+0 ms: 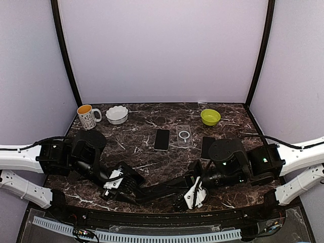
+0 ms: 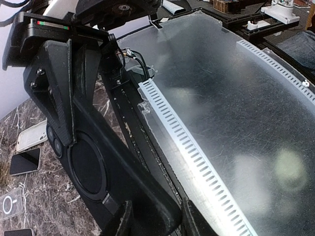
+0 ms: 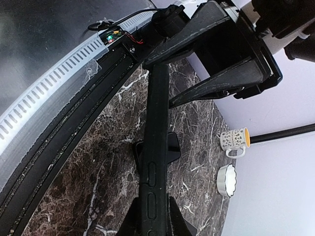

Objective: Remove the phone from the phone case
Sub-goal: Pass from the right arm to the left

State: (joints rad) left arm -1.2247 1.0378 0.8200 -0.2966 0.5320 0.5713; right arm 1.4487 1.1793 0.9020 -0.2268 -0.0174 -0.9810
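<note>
A black phone case (image 1: pixel 157 191) hangs lengthwise between my two grippers, well above the table's near edge. My left gripper (image 1: pixel 115 186) is closing on its left end. In the left wrist view the fingers (image 2: pixel 155 216) stand apart on both sides of a corner, and the case's broad face (image 2: pixel 88 167) shows a round ring. My right gripper (image 1: pixel 191 195) is shut on the right end. In the right wrist view the case (image 3: pixel 156 123) is edge-on, side buttons showing, running away from the gripper (image 3: pixel 154 216). I cannot tell whether the phone is inside.
A bare dark phone (image 1: pixel 162 139), a clear case (image 1: pixel 185 135) and a flat black item (image 1: pixel 207 147) lie mid-table. Along the back stand a patterned mug (image 1: pixel 87 116), a white bowl (image 1: pixel 117 114) and a green bowl (image 1: pixel 210 117). A slotted rail (image 1: pixel 152 235) runs below the near edge.
</note>
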